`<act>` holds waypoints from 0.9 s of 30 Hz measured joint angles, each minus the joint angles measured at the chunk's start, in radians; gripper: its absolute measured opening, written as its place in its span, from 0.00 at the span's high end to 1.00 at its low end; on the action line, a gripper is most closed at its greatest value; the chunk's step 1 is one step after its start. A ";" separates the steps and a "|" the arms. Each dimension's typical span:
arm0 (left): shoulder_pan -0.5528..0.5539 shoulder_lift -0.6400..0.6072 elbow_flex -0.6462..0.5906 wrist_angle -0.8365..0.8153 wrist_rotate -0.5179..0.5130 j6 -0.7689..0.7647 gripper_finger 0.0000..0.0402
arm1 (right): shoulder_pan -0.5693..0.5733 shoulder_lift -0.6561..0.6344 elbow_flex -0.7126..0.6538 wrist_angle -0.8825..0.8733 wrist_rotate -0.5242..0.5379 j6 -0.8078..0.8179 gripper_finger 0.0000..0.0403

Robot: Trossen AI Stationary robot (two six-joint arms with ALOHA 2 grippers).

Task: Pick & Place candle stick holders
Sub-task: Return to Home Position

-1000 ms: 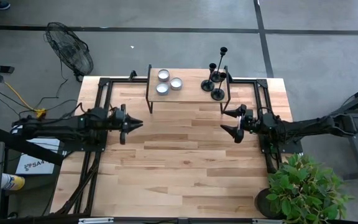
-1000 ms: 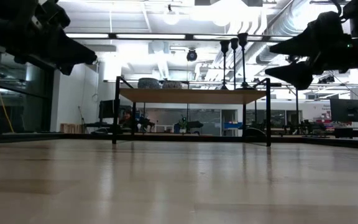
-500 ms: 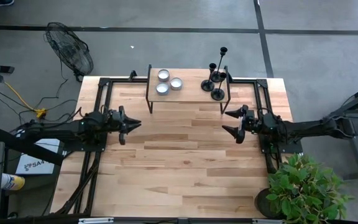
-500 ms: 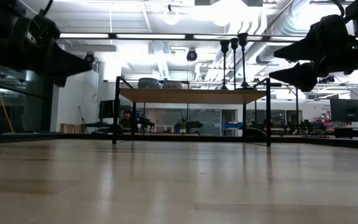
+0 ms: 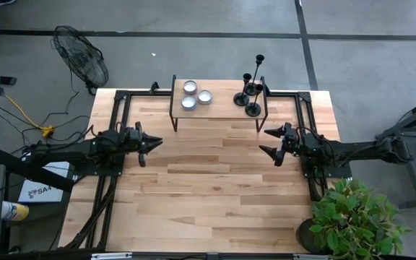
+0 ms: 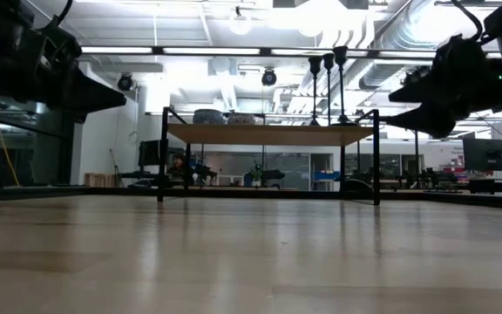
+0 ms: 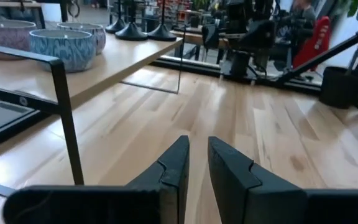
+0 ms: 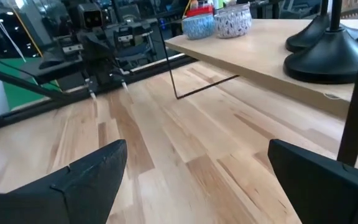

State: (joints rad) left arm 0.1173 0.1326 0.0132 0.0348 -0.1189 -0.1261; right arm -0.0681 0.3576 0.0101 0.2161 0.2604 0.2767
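Bright ceiling lights [image 6: 238, 24] glare, silhouetting the low view.

Candle stick holders [image 5: 253, 109] — three, black, upright — cluster on the shelf [image 5: 222, 107].

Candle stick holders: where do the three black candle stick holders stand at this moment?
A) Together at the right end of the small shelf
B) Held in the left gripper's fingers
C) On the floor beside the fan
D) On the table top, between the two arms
A: the high view shows the three candle stick holders standing close together at the right end of the shelf, with the scented candles at its left end.
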 joint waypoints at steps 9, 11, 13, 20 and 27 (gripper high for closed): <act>0.000 0.001 -0.001 -0.005 0.025 0.042 0.86 | 0.001 0.001 0.000 -0.002 0.021 -0.074 0.04; 0.000 0.003 -0.001 -0.006 0.030 0.020 0.86 | 0.001 0.001 0.000 0.002 0.021 -0.075 0.04; 0.000 0.004 -0.001 -0.010 0.038 0.009 0.86 | 0.001 0.001 0.000 0.004 0.020 -0.068 0.04; 0.000 0.004 -0.001 -0.011 0.056 0.102 0.86 | 0.001 0.002 0.000 0.004 0.020 -0.043 0.04; 0.000 0.004 -0.001 -0.011 0.056 0.095 0.86 | 0.001 0.002 0.000 0.004 0.021 -0.042 0.04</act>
State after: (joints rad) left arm 0.1177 0.1364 0.0124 0.0235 -0.0628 -0.0307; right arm -0.0673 0.3592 0.0097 0.2199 0.2810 0.2344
